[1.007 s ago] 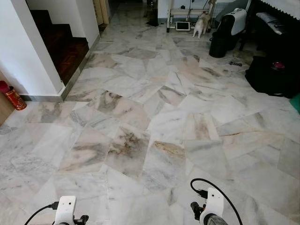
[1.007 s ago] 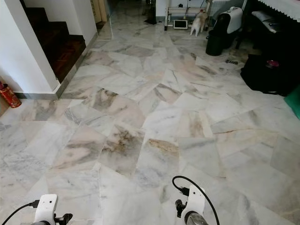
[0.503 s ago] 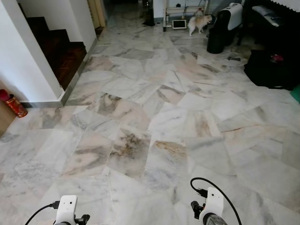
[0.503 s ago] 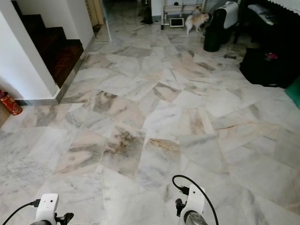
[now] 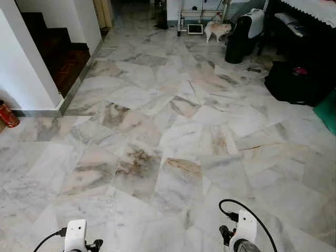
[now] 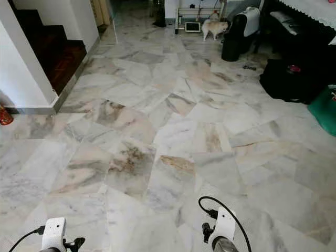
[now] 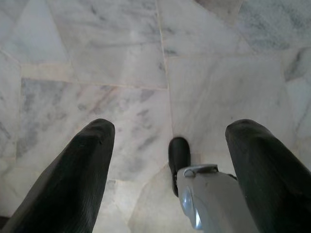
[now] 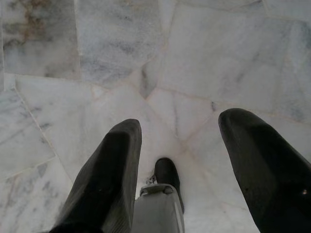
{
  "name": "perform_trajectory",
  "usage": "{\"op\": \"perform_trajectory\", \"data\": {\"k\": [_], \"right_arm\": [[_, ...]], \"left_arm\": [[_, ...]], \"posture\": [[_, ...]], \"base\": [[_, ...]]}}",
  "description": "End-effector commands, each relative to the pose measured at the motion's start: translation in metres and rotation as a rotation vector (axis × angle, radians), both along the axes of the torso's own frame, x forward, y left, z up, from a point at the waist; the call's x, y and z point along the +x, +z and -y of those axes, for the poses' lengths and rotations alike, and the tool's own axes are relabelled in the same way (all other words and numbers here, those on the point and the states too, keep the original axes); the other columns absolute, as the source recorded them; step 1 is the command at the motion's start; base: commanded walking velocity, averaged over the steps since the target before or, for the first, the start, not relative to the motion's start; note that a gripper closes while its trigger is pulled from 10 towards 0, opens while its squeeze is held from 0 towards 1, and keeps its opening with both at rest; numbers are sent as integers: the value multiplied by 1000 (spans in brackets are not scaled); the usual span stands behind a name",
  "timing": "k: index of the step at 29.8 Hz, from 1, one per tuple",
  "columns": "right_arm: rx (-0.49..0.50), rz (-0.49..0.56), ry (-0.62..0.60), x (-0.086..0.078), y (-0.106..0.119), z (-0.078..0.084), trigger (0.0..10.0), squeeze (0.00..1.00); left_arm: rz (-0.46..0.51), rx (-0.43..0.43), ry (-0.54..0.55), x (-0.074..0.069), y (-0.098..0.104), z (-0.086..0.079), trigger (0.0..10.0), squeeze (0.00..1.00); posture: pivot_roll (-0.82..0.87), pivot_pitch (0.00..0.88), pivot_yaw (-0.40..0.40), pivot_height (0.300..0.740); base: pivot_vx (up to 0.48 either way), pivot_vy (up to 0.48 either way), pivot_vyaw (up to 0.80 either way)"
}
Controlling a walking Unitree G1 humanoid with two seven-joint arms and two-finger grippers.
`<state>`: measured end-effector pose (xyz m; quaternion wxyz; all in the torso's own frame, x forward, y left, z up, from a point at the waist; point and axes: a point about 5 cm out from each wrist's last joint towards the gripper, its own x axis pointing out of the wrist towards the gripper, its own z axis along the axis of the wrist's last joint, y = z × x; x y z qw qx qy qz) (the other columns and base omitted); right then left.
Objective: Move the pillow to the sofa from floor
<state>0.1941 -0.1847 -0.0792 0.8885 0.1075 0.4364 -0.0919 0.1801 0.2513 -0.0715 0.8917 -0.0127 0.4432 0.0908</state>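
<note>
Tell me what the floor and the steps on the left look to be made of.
Floor: polished marble by the look, irregular white slabs with grey and tan veining and a soft sheen. Steps: probably dark, reddish-brown wood; too shaded to be sure.

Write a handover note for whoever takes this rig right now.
Left gripper: open, empty, hanging over the marble floor.
Right gripper: open, empty, hanging over the floor too.
Pillow and sofa: neither can be made out ahead. A green thing lies at the right edge; I cannot tell what it is.
Also ahead: stairs on the left, a dog at the far end, a black bag on the right.
Done: nothing picked up.
Left: find the pillow, lift it, carry it to the sofa.
</note>
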Motion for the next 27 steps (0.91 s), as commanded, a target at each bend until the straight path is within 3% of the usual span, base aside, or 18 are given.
{"op": "perform_trajectory", "data": {"k": [1,15,27], "right_arm": [[2,1,15,-3,-1,-1,10000,0],[17,13,-23,-10,-5,-7,10000,0],[6,22,-32,-4,-2,-2,10000,0]], "left_arm": [[-24,-10,29,-7,-4,-1,10000,0],[-66,23,-39,-14,-5,-7,10000,0],[-50,14,-43,-8,-4,-2,10000,0]], "posture": [[-90,0,-22,740],[-145,0,32,740],[-133,0,16,740]], "base": [[0,0,0],[0,0,0],[-273,0,0]]}}
